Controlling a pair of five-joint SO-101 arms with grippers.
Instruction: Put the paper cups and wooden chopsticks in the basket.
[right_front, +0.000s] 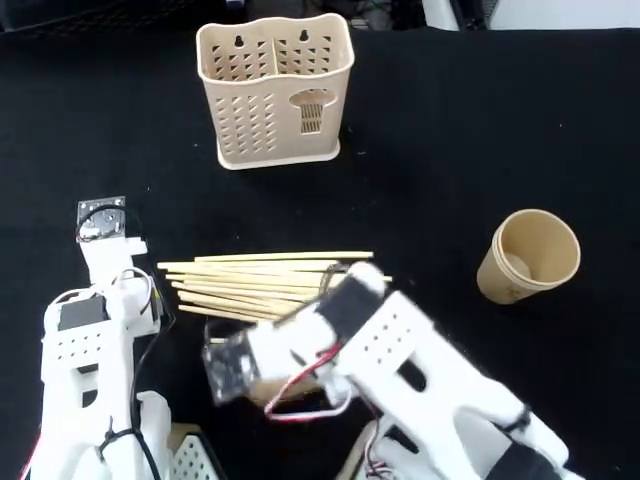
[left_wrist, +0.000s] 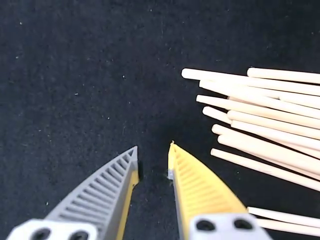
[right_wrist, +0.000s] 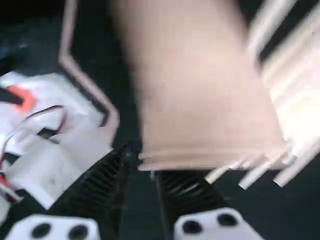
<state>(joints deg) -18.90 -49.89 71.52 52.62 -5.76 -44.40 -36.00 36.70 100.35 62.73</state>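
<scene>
A beige slotted basket (right_front: 275, 95) stands upright at the back of the table. Wooden chopsticks (right_front: 265, 280) lie in a loose bundle at the middle. One paper cup (right_front: 530, 255) stands upright to the right, mouth up. My left gripper (left_wrist: 154, 150) hovers open over bare cloth just beside the chopsticks' ends (left_wrist: 260, 115), holding nothing. My right gripper (right_wrist: 142, 165) is at the near side of the bundle, shut on the rim of a second paper cup (right_wrist: 200, 100). A bit of that cup (right_front: 278, 388) shows under the right arm.
Black cloth covers the table (right_front: 450, 140). The left arm (right_front: 90, 340) stands at the near left. The right arm (right_front: 400, 370) slants across the near middle, over the chopsticks' near edge. Bare cloth lies between the bundle and the basket.
</scene>
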